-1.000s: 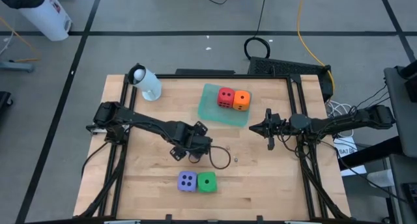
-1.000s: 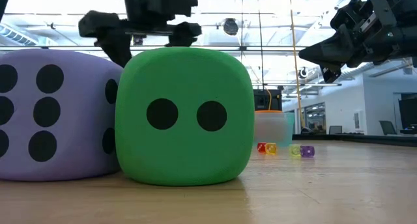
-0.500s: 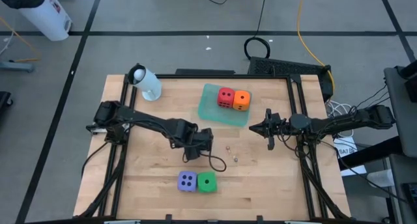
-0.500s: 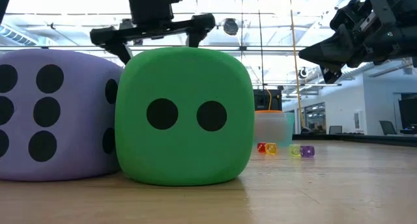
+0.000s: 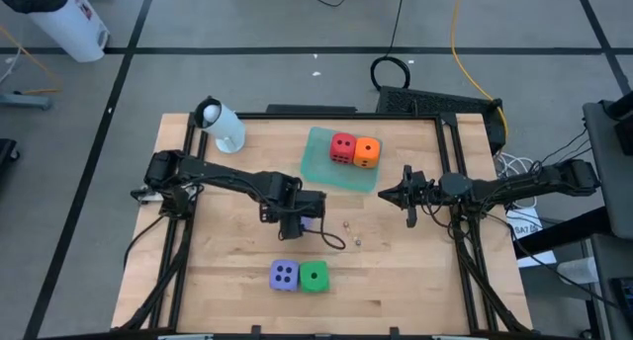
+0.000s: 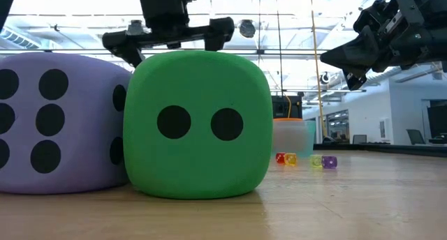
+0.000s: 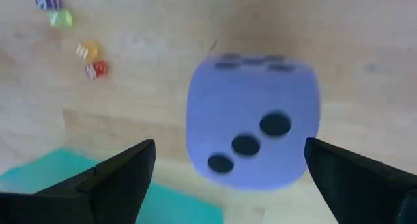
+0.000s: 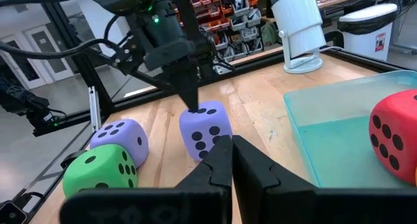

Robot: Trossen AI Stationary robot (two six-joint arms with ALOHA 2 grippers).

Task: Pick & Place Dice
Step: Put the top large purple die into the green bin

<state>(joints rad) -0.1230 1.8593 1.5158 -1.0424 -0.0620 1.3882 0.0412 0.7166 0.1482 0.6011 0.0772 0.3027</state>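
At the near edge of the wooden surface point(image 5: 227, 271) sit a purple die point(image 5: 284, 274) and a green die point(image 5: 315, 276), side by side and touching, the purple one on the left. In the low view the green die point(image 6: 198, 123) shows two pips toward the camera and the purple one point(image 6: 59, 121) shows six.

Farther in, near the middle of the surface, the left gripper point(image 5: 309, 218) hangs over a second purple die point(image 7: 253, 129). Its fingers point(image 7: 117, 175) stand wide apart, one on each side of that die without touching it, and hold nothing. The die rests on the wood with a three-pip face toward the wrist camera. Just to the right of it lie a few tiny coloured dice point(image 5: 352, 231).

To the right, the right gripper point(image 5: 408, 196) waits above the surface with its fingers point(image 8: 218, 162) pressed together, empty.

Beyond these, a flat teal tray point(image 5: 321, 162) lies toward the far side, carrying a red die point(image 5: 342, 148) and an orange die point(image 5: 366, 151), touching, the red on the left. At the far left corner stands a white cylinder on a stand point(image 5: 224, 127).
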